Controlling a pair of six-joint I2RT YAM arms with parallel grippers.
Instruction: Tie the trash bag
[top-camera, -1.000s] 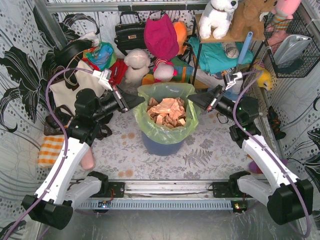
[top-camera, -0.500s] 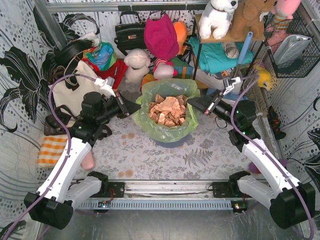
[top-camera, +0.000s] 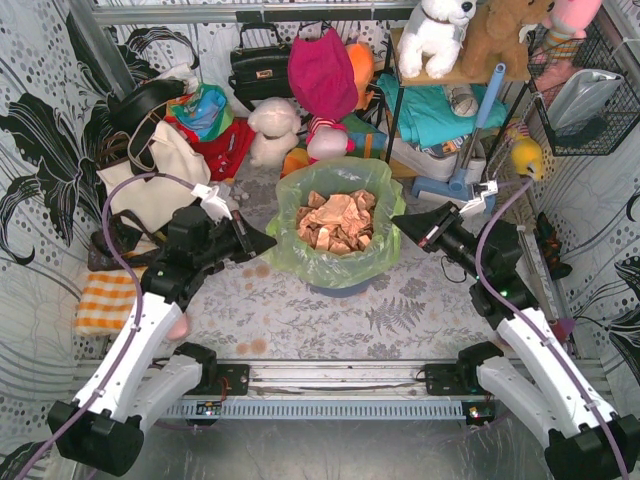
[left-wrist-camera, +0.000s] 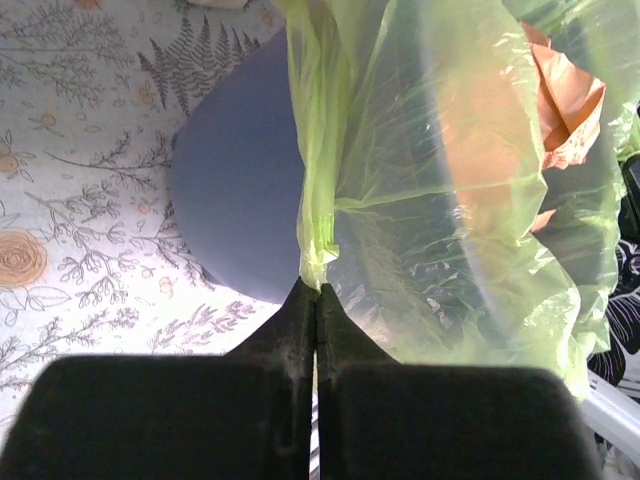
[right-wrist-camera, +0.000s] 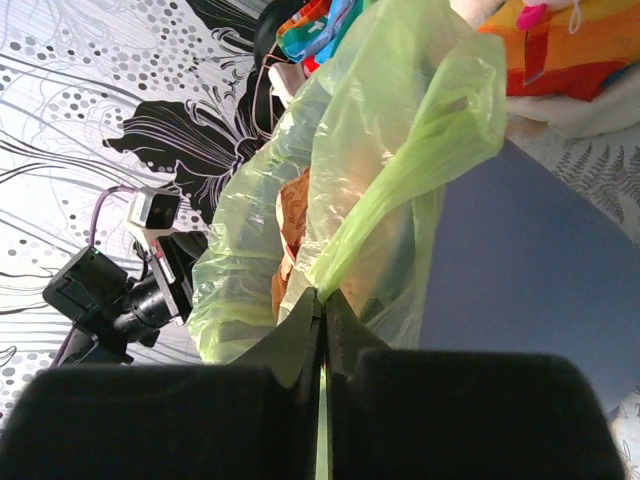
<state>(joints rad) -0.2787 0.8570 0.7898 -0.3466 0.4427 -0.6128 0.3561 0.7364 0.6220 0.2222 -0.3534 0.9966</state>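
The trash bag (top-camera: 302, 252) sits in the bin (top-camera: 338, 291), between the left gripper (top-camera: 268, 240) and the right gripper (top-camera: 398, 220).

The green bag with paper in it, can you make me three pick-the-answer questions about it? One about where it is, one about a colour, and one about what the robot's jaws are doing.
1. Where is the trash bag sitting?
A) in the round blue-grey bin
B) on a chair
C) in a sink

2. What colour are the paper scraps inside it?
A) blue
B) black
C) tan

3. What are the left jaws and right jaws doing?
A) both wide open
B) both shut on the bag's rim
C) holding a spoon

Answers:
1 A, the bin's wall shows below and beside the bag.
2 C, tan crumpled pieces fill the bag's mouth.
3 B, each wrist view shows closed jaws pinching a fold of green plastic.
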